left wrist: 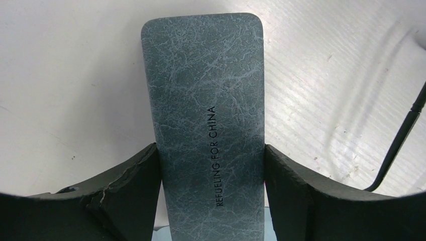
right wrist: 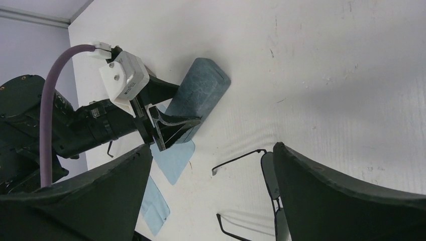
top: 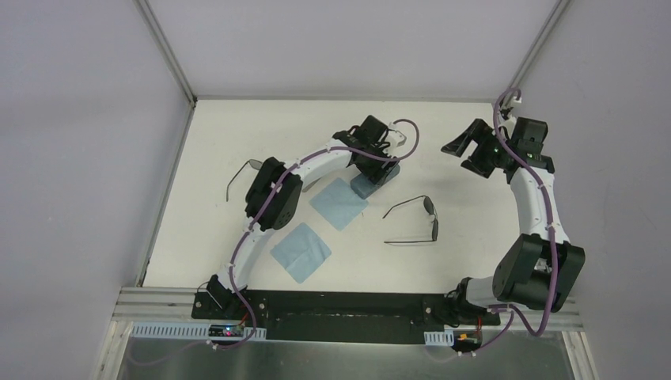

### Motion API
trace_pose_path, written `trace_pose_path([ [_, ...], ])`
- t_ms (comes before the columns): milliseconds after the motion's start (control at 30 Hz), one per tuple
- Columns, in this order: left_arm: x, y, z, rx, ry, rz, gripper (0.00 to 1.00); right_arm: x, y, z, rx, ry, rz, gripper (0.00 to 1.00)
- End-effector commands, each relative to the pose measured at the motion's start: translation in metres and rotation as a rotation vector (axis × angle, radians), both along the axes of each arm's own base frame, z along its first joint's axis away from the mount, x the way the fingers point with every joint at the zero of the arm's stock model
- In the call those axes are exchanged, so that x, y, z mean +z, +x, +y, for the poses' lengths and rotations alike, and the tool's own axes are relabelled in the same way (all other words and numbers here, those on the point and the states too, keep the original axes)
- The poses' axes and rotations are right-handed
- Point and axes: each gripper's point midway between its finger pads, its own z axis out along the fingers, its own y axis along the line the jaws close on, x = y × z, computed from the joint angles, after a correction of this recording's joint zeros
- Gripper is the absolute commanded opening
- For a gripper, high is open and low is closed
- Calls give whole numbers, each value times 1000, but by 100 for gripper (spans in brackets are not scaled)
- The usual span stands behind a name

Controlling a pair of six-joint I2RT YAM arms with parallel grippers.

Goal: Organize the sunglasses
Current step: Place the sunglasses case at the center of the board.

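Step in hand: case handling, ahead of any stowing. A blue-grey marbled oblong case [left wrist: 206,90] is clamped across its width by the left end effector [left wrist: 211,155], with both pads pressed on the long sides around the case's middle. Whether the case is lifted off the white desk [top: 261,127] or only resting on it cannot be told. The right end effector [right wrist: 212,148] is spread wide with nothing held, hanging above the far-right part of the desk.

Task items: one pair of black wire-framed sunglasses [top: 431,208] is laid at mid-desk with arms unfolded, between the two robot arms, near the case but apart from it. A second pair [top: 255,165] is at the left, partly hidden by the left arm. Neither is touched.

Next move, as judged: the case is to be steadied or opened, and the mid-desk pair picked up by the free right end effector. Little to pinch is offered by thin wire lying flat, so a grip at the bridge or hinge is called for, with the lenses avoided. Folding of the arms is probably needed before insertion.

Surface: matte, lightly scuffed. Two light blue square cloths [top: 339,203] [top: 301,252] are laid on the near side of the case; the farther one appears to reach under the case's end.

Room: pale grey walls [top: 79,158] on three sides, with aluminium profiles [top: 166,51] at the corners.
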Motion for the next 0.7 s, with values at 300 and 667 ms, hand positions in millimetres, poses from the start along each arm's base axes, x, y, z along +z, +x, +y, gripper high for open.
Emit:
trace_pose_path([
  [300, 24, -5, 5, 51, 36, -51, 58, 5, -7, -3, -10, -3, -32, 93],
  [667, 25, -8, 8, 69, 77, -75, 70, 5, -8, -1, -7, 7, -34, 93],
])
